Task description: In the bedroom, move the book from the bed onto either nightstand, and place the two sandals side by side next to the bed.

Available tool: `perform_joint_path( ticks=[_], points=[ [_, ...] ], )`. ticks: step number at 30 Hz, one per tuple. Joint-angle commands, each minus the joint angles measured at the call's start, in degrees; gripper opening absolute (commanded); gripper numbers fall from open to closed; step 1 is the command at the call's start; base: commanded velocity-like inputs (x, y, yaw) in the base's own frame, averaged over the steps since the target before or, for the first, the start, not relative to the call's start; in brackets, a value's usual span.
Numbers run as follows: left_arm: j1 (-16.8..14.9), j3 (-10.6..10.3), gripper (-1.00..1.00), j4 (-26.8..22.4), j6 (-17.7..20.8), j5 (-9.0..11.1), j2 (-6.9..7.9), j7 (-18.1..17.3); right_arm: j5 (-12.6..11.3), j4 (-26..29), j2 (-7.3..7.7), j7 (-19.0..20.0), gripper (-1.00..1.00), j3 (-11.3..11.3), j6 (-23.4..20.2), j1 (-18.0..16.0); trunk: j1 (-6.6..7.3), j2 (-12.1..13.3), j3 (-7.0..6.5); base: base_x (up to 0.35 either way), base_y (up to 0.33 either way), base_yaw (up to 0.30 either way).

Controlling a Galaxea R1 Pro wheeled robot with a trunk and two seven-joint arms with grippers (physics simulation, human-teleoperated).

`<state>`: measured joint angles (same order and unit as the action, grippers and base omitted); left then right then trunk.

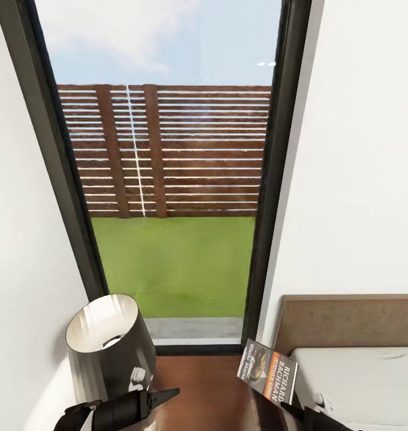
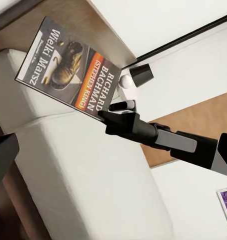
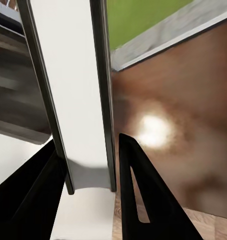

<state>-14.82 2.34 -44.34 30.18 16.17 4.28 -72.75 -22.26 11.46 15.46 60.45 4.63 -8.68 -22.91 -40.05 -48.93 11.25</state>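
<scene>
Black fingers [image 3: 143, 200] of the right claw [image 3: 88, 170] squeeze the book's [image 1: 268, 370] edge, holding it up over the shiny brown nightstand [image 1: 209, 389], just beside the bed [image 1: 359, 383]. A big window [image 1: 174, 179] shows grass and a wooden fence [image 1: 168, 149]. Next comes the bed's brown headboard [image 1: 347, 320], then a dark lamp [image 1: 111, 347] (white inside). The left claw [image 1: 165, 394] pokes out near the lamp; I cannot tell whether it is apart or together.

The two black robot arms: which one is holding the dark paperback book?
The right arm: its fingers clamp the dark paperback book edge-on; the left arm's fingers hold nothing.
</scene>
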Motion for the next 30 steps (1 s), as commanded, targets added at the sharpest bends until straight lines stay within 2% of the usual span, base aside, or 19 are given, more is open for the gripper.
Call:
perform_joint_path(
  ticks=[1, 5, 6, 7, 10, 13, 15, 21, 26, 29, 30],
  points=[
    [-0.03, 0.01, 1.0, 0.01, 0.6, 0.18, 0.01, -0.12, 0.15, 0.15, -0.07, 0.66, -1.0, 0.5, -0.68, -0.05, -0.01, -0.06, 0.08, 0.0, 0.0, 0.0],
    [-0.03, 0.03, 1.0, 0.04, 0.59, 0.18, 0.02, -0.1, -0.11, 0.23, -0.36, 1.2, -1.0, 0.45, -2.79, -0.07, -0.01, -0.06, 0.08, 0.0, 0.0, 0.0],
    [-0.03, 0.03, 1.0, 0.04, 0.56, 0.18, 0.01, -0.07, -0.05, 0.42, -0.78, 1.22, -1.0, 0.43, -5.27, -0.08, -0.01, -0.06, 0.08, 0.0, 0.0, 0.0],
    [-0.03, 0.03, 1.0, 0.03, 0.55, 0.18, 0.01, -0.02, 0.01, 0.66, -1.76, 1.2, -1.0, 0.41, -8.64, -0.13, -0.01, -0.06, 0.08, 0.0, 0.0, 0.0],
    [-0.03, 0.03, 1.0, -0.02, 0.54, 0.18, 0.02, 0.04, 0.12, 3.93, -6.15, 0.92, -1.0, 0.44, -19.94, -0.23, -0.01, -0.06, 0.08, 0.0, 0.0, 0.0],
    [-0.03, 0.03, 1.0, -0.03, 0.53, 0.18, 0.02, 0.06, 0.06, 8.98, -8.92, 0.58, -1.0, 0.46, -25.3, -0.37, -0.01, -0.06, 0.08, 0.0, 0.0, 0.0],
    [-0.03, 0.07, 1.0, -0.04, 0.54, 0.18, 0.02, 0.06, -0.14, 11.48, -10.28, 0.0, -1.0, 0.46, -26.93, -0.47, -0.01, -0.06, 0.08, 0.0, 0.0, 0.0],
    [-0.03, 0.18, 1.0, -0.04, 0.5, 0.18, 0.09, 0.06, -0.38, 13.24, -14.12, -3.74, -1.0, 0.47, -27.94, -0.7, -0.01, -0.06, 0.08, 0.0, 0.0, 0.0],
    [-0.03, 0.2, 1.0, -0.04, 0.5, 0.14, 0.08, 0.19, -0.78, 13.44, -15.38, -10.28, -1.0, 0.53, -28.26, -0.88, -0.01, -0.06, 0.08, 0.0, 0.0, 0.0],
    [-0.03, 0.2, 1.0, -0.04, 0.5, 0.11, 0.06, 0.28, -2.87, 13.51, -15.55, -13.1, -1.0, 0.54, -29.17, -0.95, -0.01, -0.06, 0.08, 0.0, 0.0, 0.0],
    [-0.03, 0.2, 1.0, -0.04, 0.5, 0.13, 0.08, 0.3, -4.27, 13.51, -15.58, -13.63, -1.0, 0.55, -29.87, -0.97, -0.01, -0.06, 0.08, 0.0, 0.0, 0.0]
  ],
)
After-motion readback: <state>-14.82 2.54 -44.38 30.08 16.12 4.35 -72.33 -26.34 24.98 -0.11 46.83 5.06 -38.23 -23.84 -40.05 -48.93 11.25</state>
